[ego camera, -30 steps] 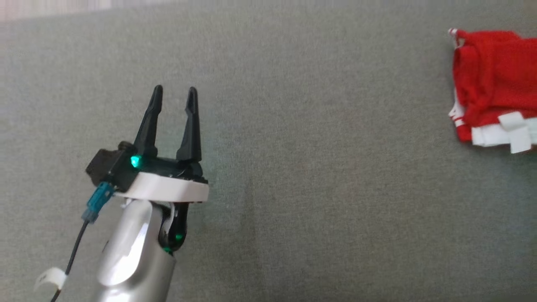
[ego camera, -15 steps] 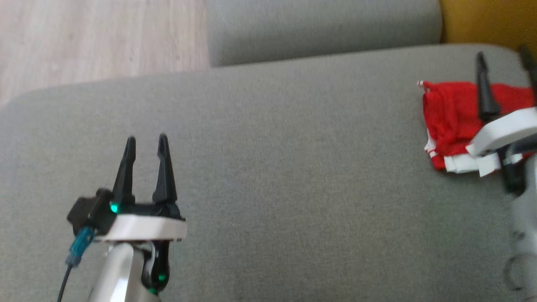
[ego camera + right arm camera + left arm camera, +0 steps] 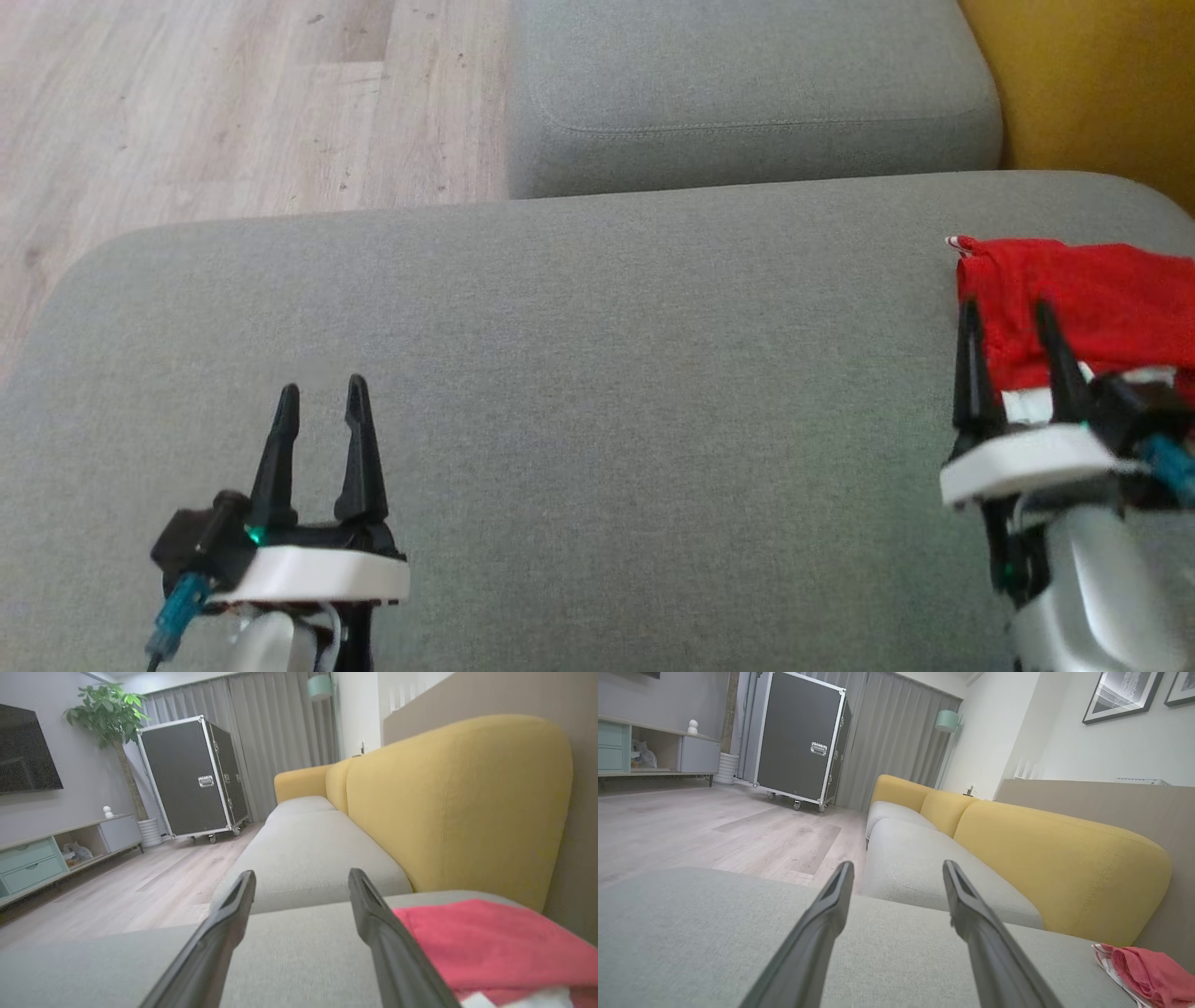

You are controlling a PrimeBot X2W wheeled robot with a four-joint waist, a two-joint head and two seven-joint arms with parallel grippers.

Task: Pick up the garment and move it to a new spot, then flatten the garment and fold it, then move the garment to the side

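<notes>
The garment (image 3: 1092, 299) is a folded red cloth with white trim, lying at the far right of the grey sofa seat (image 3: 607, 373). It also shows as a red bundle, the garment (image 3: 1148, 970), low right in the left wrist view and as the garment (image 3: 490, 947) beside the right finger in the right wrist view. My right gripper (image 3: 1008, 317) is open, held at the garment's near left corner, nothing between its fingers. My left gripper (image 3: 319, 397) is open over bare cushion at the lower left, far from the garment.
A second grey cushion (image 3: 747, 93) lies beyond the seat, with wooden floor (image 3: 187, 112) to the left. The yellow backrest (image 3: 1092, 84) borders the right side. A black flight case (image 3: 801, 742) and a low cabinet (image 3: 51, 854) stand across the room.
The head camera has tilted up, bringing the floor and far cushion into view. My right gripper has come into view and drawn back toward the garment's near edge. Both grippers stay open.
</notes>
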